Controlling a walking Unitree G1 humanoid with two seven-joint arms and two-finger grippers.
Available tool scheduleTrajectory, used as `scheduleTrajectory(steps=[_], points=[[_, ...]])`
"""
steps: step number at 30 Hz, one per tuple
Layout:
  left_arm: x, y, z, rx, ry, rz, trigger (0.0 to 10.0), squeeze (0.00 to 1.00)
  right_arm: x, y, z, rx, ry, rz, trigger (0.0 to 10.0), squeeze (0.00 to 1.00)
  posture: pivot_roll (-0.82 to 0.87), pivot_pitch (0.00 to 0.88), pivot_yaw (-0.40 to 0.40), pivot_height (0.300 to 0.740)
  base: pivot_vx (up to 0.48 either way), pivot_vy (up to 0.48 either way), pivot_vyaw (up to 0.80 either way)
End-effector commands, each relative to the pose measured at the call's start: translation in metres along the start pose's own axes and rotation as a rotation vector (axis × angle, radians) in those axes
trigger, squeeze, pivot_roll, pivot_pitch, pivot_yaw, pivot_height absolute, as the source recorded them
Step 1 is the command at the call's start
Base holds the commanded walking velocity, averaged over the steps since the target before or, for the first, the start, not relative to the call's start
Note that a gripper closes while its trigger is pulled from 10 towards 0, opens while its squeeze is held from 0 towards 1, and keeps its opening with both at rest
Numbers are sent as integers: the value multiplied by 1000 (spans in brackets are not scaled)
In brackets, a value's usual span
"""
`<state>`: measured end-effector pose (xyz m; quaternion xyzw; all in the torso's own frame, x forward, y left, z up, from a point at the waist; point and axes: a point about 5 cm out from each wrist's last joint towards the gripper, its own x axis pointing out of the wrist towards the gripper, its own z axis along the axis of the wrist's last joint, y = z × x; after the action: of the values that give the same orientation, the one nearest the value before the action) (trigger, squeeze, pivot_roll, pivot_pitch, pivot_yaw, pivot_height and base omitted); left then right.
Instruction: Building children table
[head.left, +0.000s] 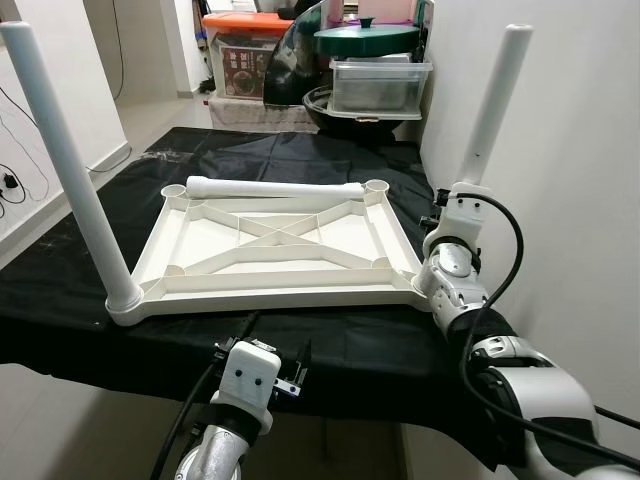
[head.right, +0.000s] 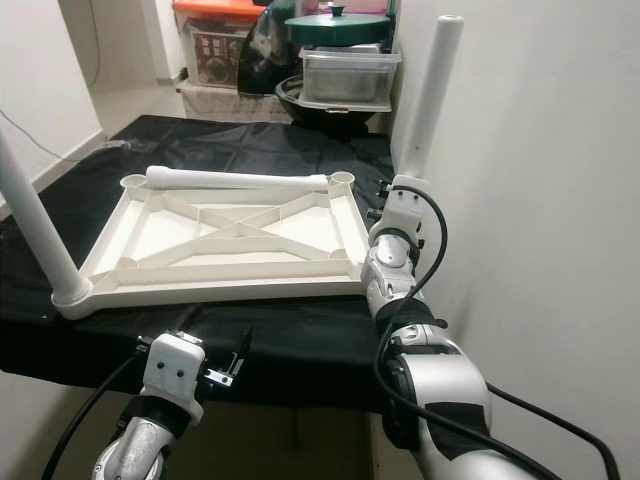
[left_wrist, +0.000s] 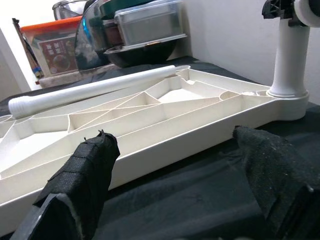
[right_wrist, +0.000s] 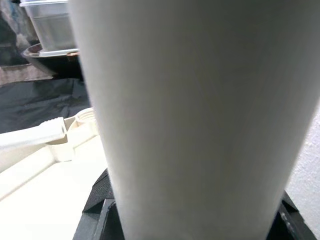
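The white table top (head.left: 280, 295) lies upside down on a black cloth (head.left: 360, 345). One white leg (head.left: 75, 170) stands upright in its near left corner socket. A second leg (head.left: 495, 105) stands upright at the near right corner, and my right gripper (head.left: 455, 205) is shut on its lower part. In the right wrist view this leg (right_wrist: 190, 100) is pressed between the black fingers (right_wrist: 97, 207). A third, loose leg (head.left: 275, 188) lies across the top's far edge. My left gripper (left_wrist: 170, 150) is open, low, just in front of the top's near edge, holding nothing.
A white wall (head.left: 560, 150) runs close along the right, just behind the held leg. Stacked storage boxes (head.left: 245, 60), a clear container (head.left: 378, 85) and a green-lidded pot (head.left: 366, 38) stand at the back. Bare floor (head.left: 30, 215) lies to the left.
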<state>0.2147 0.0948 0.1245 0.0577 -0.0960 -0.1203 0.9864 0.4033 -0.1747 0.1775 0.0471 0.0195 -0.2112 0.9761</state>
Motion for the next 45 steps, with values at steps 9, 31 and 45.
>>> scheduleTrajectory(steps=[9,31,45], points=[[0,0,-3,1,22,-4,10000,0,-17,14,-40,20,169,20,10000,475,97,0,-30,740,0,0,0],[1,2,-13,2,85,9,10000,0,-76,6,-75,-63,55,495,10000,0,59,0,-21,740,0,0,0],[3,17,-24,-34,177,108,10000,0,-112,15,-80,-64,-29,701,10000,0,57,0,-10,740,0,0,0]])
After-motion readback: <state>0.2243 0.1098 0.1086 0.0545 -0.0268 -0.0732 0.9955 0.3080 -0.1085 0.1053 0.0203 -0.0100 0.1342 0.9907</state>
